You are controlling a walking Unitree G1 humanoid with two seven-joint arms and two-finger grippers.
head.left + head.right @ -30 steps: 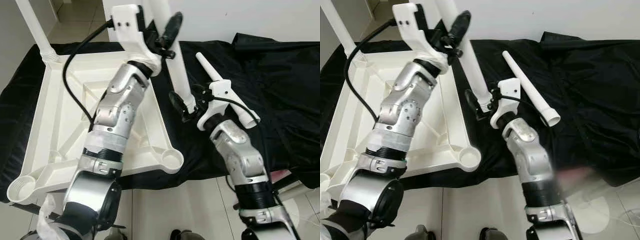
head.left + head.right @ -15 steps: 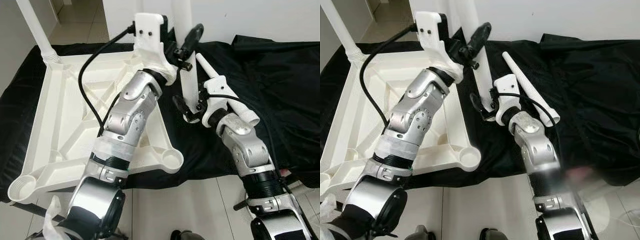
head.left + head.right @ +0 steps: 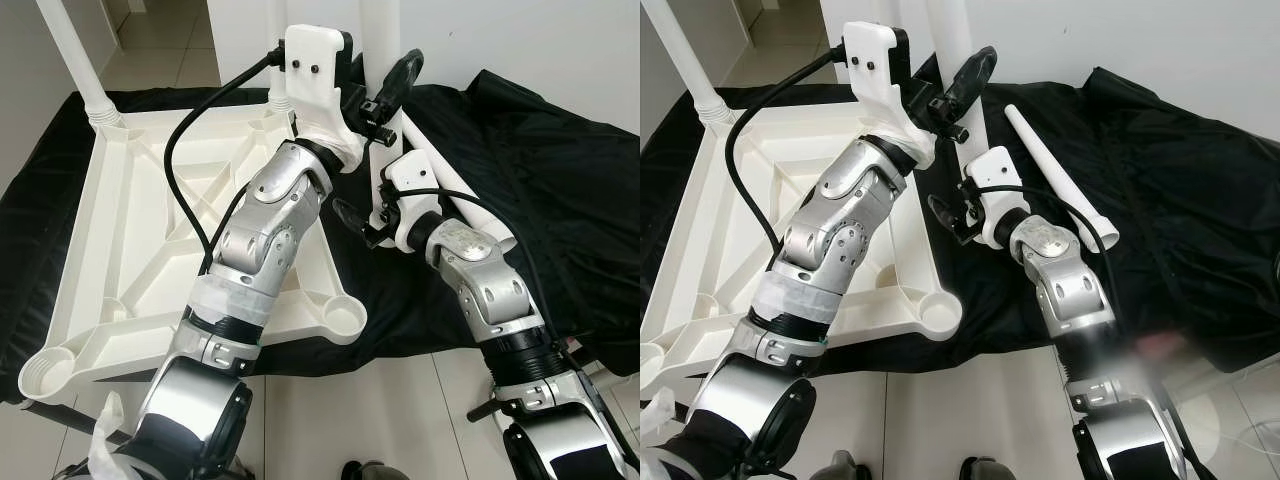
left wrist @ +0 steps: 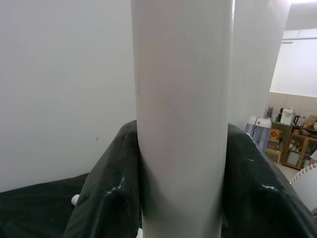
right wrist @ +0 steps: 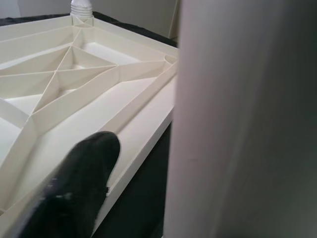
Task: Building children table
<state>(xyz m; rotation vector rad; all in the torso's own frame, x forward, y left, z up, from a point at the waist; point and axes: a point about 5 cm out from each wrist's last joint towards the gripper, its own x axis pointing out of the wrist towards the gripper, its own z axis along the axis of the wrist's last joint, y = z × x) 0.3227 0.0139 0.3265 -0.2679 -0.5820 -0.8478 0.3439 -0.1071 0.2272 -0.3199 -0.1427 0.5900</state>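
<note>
Item: white plastic tabletop point(image 3: 150, 220), upturned, ribbed underside showing, lying on black cloth point(image 3: 560, 180) on the left of the scene. Two legs already fitted point(image 3: 75, 60), standing in the far-left and far-right corner sockets. Near-right corner socket point(image 3: 342, 320) open; near-left corner socket point(image 3: 42, 378) open.

Item: leg in hand point(image 3: 955, 60), white tube, held nearly upright just right of the tabletop's right edge, lower end above the cloth beside that edge, not in any socket.

Item: spare leg point(image 3: 1060, 180), tapered, lying loose on the cloth to the right, well clear of the tabletop.

Left hand point(image 3: 385, 90): pinching the leg in hand high on its shaft, one black finger either side, as the left wrist view shows.

Right hand point(image 3: 375, 215): at the lower end of the same leg, one black finger point(image 5: 74, 183) beside the tube; full closure on the leg cannot be told.

Step judged in hand: carrying the leg to an open corner socket.

Handling notes, as judgement: keep the tube plumb, both hands moving together so it does not swing; bring the lower end squarely over the socket before lowering; press or twist only once centred. Risk: tabletop sliding on the cloth under a sideways push.
</note>
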